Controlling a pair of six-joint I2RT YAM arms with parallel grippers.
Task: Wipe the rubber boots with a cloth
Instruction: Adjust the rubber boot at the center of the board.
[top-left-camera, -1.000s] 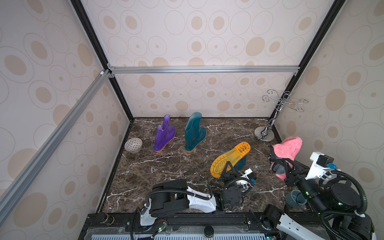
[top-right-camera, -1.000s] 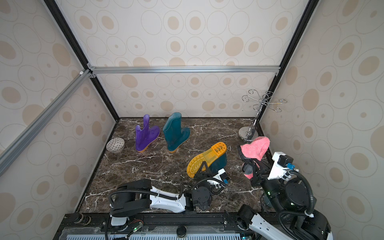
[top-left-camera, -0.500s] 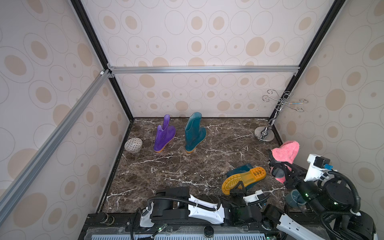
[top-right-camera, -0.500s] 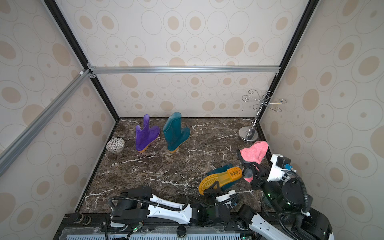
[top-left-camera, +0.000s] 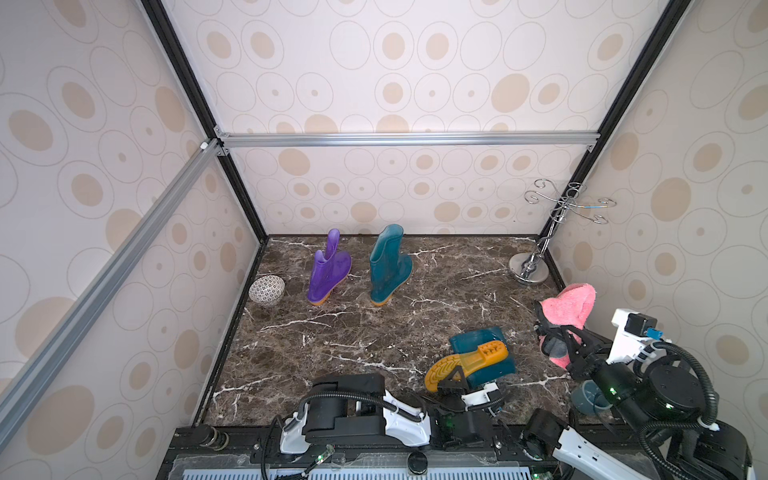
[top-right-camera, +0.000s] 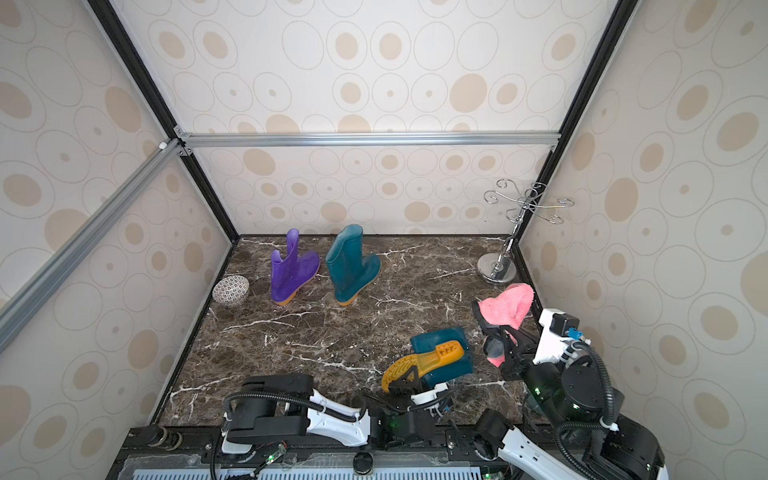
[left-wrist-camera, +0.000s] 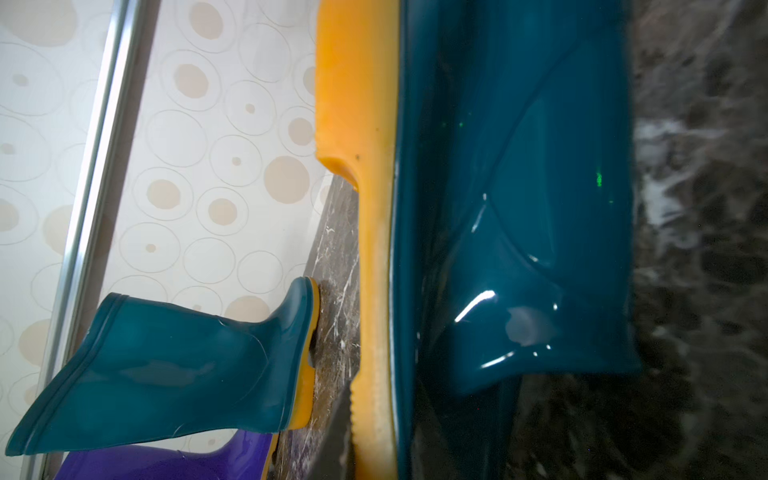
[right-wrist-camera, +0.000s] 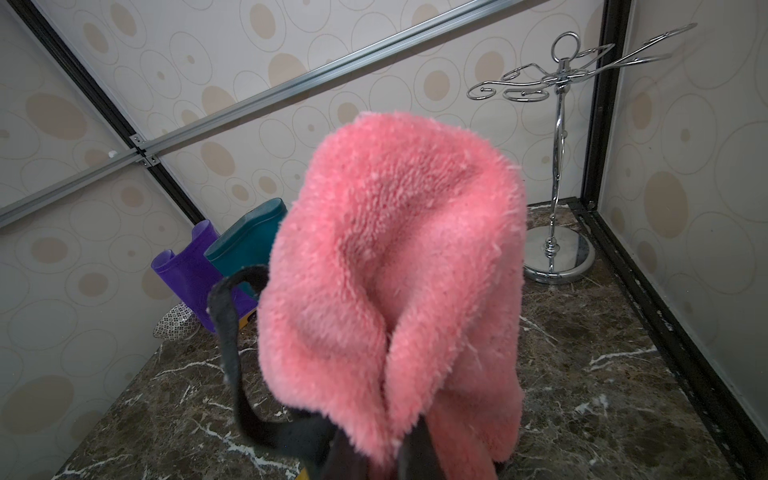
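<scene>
Right wrist view: cloth (right-wrist-camera: 395, 270), pink, bunched, sits clamped in the right gripper (top-left-camera: 559, 343) and touches no boot.
Both top views: teal boot (top-left-camera: 484, 363) is held upside down near the front, toe of sole pinched by the left gripper (top-left-camera: 453, 379); the cloth is near it but apart.
Purple boot (top-left-camera: 326, 270) and upright teal boot (top-left-camera: 388, 266) stand at the back, well apart from the cloth.
Progress, as judged: boot presented, no wiping contact; wiping apparently remains for all three.

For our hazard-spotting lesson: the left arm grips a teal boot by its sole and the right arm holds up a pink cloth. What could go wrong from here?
The left fingers pinch the teal boot only at the toe of its sole, so wiping pressure may twist it loose.
The cloth is bunched in the right fingers; its loose dark edging could snag.
The chrome stand is close behind and might be knocked.
</scene>
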